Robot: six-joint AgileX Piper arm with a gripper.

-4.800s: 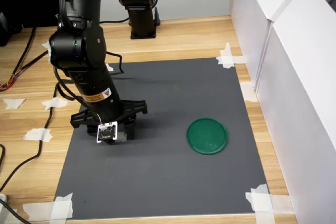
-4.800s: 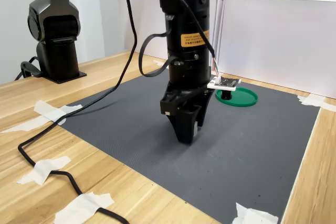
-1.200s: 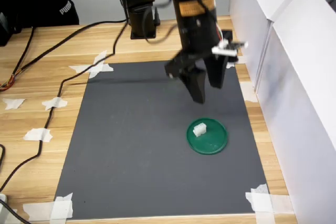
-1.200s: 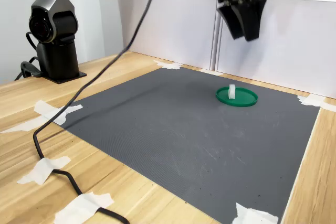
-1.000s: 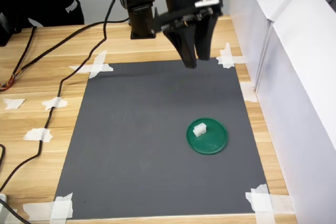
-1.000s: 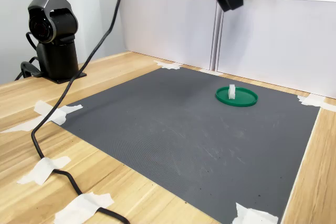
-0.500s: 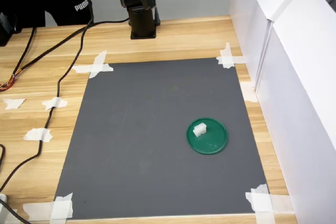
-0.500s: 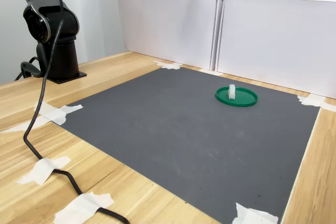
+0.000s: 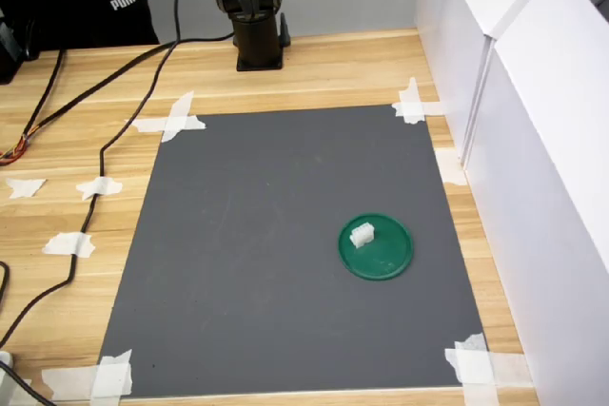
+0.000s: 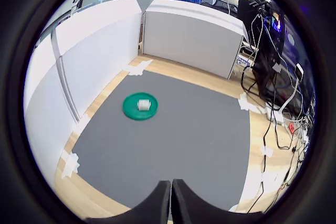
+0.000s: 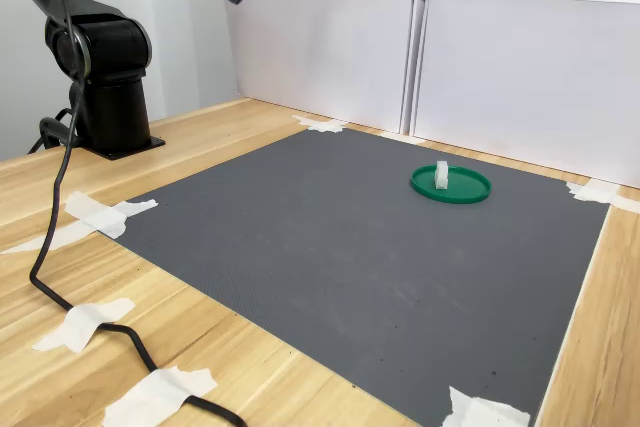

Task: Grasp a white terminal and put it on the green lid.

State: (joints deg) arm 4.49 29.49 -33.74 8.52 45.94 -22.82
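Gripper [image 10: 171, 198] is empty, fingers pressed together, high above the mat. You see the white terminal [image 9: 362, 234] resting on the green lid [image 9: 385, 259], toward its 10 o'clock edge. Placement looks done; nothing remains but parking.

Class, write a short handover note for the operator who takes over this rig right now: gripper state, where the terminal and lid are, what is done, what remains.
Gripper: shut and empty, its fingertips meeting in the wrist view; raised high above the table, well away from the parts.
White terminal: standing on the green lid, off-centre, toward the first exterior view's left.
Green lid: flat on the dark mat, near the white partition wall.
Done: terminal is placed on the lid and released.
Left: nothing visible for the placement; the arm is still moving back to park.
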